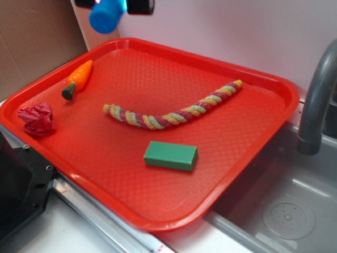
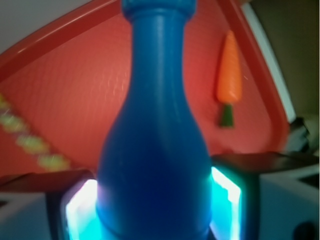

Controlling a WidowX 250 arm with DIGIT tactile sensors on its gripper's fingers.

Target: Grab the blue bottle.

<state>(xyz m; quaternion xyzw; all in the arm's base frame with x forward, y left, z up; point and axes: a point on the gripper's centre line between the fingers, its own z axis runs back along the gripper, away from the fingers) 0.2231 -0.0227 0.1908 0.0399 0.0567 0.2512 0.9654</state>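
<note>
The blue bottle (image 1: 107,15) hangs in the air above the far left part of the red tray (image 1: 247,158), at the top edge of the exterior view. My gripper (image 1: 111,5) is shut on it, with most of the gripper cut off by the frame. In the wrist view the blue bottle (image 2: 155,135) fills the middle, its wide body pressed between the two glowing pads (image 2: 80,210), its neck pointing away from the camera. My gripper (image 2: 154,200) holds it well above the tray floor.
On the tray lie an orange toy carrot (image 1: 78,78), a crumpled red cloth (image 1: 37,119), a braided rope (image 1: 174,109) and a green block (image 1: 170,155). A grey sink (image 1: 284,211) with a faucet (image 1: 316,100) is at the right. A cardboard wall (image 1: 31,42) stands at the left.
</note>
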